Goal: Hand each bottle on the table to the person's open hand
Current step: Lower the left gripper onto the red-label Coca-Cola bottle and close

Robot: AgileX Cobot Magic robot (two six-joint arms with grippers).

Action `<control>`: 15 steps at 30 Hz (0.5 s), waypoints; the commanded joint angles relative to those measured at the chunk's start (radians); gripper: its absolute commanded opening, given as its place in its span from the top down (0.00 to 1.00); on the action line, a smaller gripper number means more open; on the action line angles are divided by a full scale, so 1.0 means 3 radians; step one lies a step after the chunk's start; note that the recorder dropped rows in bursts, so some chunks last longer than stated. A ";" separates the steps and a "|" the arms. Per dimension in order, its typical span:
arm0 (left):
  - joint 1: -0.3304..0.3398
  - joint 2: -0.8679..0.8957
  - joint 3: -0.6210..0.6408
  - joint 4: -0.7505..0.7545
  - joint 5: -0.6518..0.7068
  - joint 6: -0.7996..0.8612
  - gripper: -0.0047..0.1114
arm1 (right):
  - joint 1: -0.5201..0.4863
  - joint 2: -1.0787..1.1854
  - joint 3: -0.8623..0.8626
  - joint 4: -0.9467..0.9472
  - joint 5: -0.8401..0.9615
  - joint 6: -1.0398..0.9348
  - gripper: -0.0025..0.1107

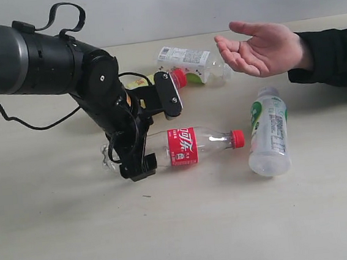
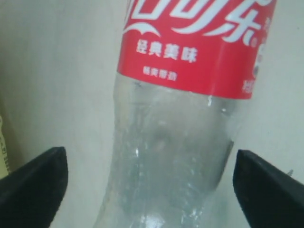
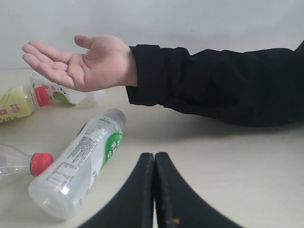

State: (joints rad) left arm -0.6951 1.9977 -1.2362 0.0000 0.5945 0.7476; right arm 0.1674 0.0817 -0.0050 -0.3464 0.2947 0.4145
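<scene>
The clear bottle with the red label and cap lies on its side on the table. My left gripper is open and straddles its base end, with a gap on each side of the bottle. The frosted white bottle lies to the right. The yellow bottle with a red cap and the clear white-label bottle lie at the back. The person's open hand hovers palm up. My right gripper is shut and empty.
The person's black-sleeved forearm reaches in from the right, above the table. A black cable trails from the left arm over the table. A pale wall runs behind the table's back edge.
</scene>
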 commanded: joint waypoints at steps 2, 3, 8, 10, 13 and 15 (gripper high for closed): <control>-0.0016 0.0013 -0.0027 -0.0043 -0.0012 -0.0004 0.40 | -0.0017 0.0013 0.0017 -0.0008 -0.0043 -0.0006 0.98; -0.0016 0.0013 -0.0027 -0.0043 -0.0013 -0.0004 0.48 | -0.0017 0.0013 0.0017 -0.0008 -0.0043 -0.0006 0.98; -0.0016 0.0013 -0.0027 -0.0043 0.0031 -0.0004 0.85 | -0.0017 0.0013 0.0017 -0.0008 -0.0043 -0.0006 0.98; -0.0016 0.0013 -0.0027 -0.0029 0.0097 0.0016 0.96 | -0.0017 0.0013 0.0017 -0.0008 -0.0043 -0.0006 0.98; -0.0016 0.0013 -0.0027 0.0000 0.0219 0.0012 0.96 | -0.0017 0.0013 0.0017 -0.0008 -0.0043 -0.0006 0.98; -0.0016 0.0013 -0.0027 0.0000 0.0314 0.0012 0.96 | -0.0017 0.0013 0.0017 -0.0008 -0.0043 -0.0006 0.98</control>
State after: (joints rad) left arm -0.6951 1.9977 -1.2433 0.0000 0.6305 0.7476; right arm 0.1674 0.0817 -0.0050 -0.3464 0.2947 0.4145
